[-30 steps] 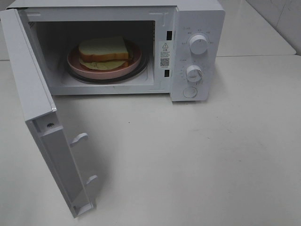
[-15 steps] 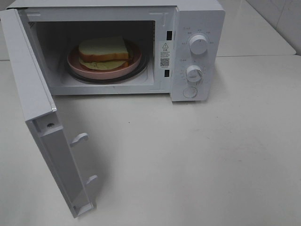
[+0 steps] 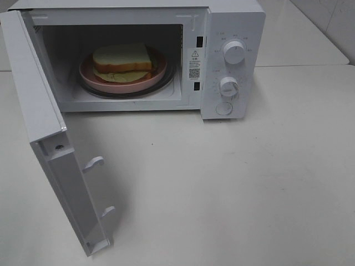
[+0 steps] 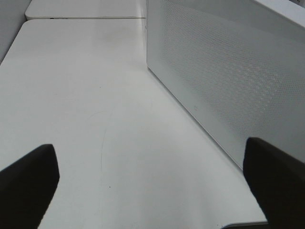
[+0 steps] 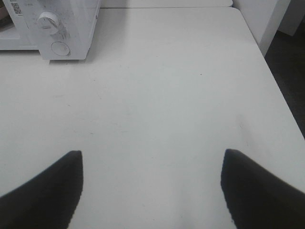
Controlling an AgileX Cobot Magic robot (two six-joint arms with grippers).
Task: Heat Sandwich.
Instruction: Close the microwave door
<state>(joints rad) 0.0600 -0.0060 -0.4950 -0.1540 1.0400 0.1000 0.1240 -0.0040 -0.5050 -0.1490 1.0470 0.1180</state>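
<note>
The sandwich (image 3: 122,58), white bread with brown crust and a pale green layer, lies on a round pink plate (image 3: 158,75) inside the white microwave (image 3: 233,22). The microwave door (image 3: 47,144) hangs wide open toward the front left. Neither arm shows in the high view. In the left wrist view my left gripper (image 4: 152,183) is open above bare table, with the door's perforated outer panel (image 4: 224,71) close beside it. My right gripper (image 5: 152,188) is open over bare table, well away from the microwave's control panel (image 5: 57,28).
Two round knobs (image 3: 233,51) and a round button (image 3: 224,108) sit on the microwave's right panel. A second white table (image 3: 299,33) adjoins at the back right. The table edge (image 5: 281,95) drops to dark floor beyond the right gripper.
</note>
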